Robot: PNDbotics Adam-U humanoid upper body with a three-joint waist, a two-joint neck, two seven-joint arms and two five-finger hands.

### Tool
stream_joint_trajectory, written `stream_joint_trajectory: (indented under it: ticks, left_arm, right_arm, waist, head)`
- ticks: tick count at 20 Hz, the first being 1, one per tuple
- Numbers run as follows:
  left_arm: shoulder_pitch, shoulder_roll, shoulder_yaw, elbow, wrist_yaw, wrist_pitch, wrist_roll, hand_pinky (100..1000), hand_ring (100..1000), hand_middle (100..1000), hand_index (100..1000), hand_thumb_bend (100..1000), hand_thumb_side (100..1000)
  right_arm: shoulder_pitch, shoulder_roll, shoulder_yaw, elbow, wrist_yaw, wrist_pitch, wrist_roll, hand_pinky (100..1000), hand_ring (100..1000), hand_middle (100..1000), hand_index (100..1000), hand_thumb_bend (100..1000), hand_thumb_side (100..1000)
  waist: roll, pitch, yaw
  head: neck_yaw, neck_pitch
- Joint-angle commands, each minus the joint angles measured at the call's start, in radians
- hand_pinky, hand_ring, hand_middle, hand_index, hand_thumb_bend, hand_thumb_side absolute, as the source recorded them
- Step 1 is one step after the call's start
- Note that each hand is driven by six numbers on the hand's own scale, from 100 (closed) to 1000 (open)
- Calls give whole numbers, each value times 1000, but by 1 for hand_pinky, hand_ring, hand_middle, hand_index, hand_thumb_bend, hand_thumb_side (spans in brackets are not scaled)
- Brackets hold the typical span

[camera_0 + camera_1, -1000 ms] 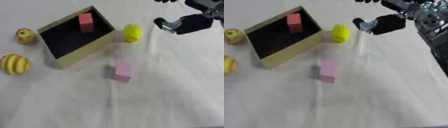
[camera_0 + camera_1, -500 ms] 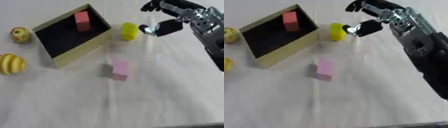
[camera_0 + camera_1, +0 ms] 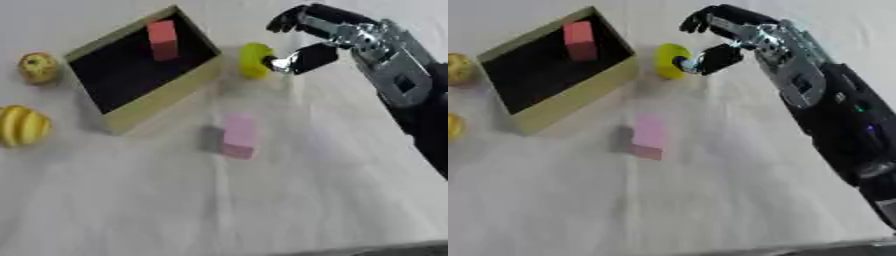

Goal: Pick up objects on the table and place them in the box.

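A tan box (image 3: 163, 100) with a black inside lies tilted at the upper left, with a red block (image 3: 162, 40) in its far corner. Just right of the box stands a yellow object (image 3: 255, 60). My right hand (image 3: 324, 35) hovers beside it, open: the thumb tip is at the object's right side and the fingers arch above it, not closed round it. On the cloth below the box lies a pink block (image 3: 237, 135). At the left edge sit a yellow-red apple (image 3: 38, 67) and a striped yellow fruit (image 3: 23, 126). My left hand does not show.
A white cloth (image 3: 262, 210) covers the table. My right forearm (image 3: 833, 120) runs down the right side of the views. A dark edge (image 3: 385, 248) shows at the bottom right.
My right hand has moved left from the upper right corner and now reaches the yellow object. The views have also shifted a little.
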Motion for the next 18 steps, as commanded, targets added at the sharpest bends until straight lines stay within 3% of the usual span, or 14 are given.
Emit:
stream_joint_trajectory:
  ticks: [1, 18]
  left_arm:
    - [-16, 10, 2, -16, 5, -4, -4, 786, 807, 792, 951, 533, 662]
    - [-24, 3, 0, -16, 10, -4, -7, 783, 802, 785, 946, 530, 661]
  right_arm:
    - [-28, 6, -19, 28, 33, -10, -21, 898, 882, 822, 873, 338, 492]
    - [-27, 22, -5, 41, 31, -31, 31, 900, 887, 836, 881, 346, 461]
  waist:
    - [2, -26, 2]
    - [-3, -11, 12]
  head:
    - [-10, 3]
    - [-26, 6]
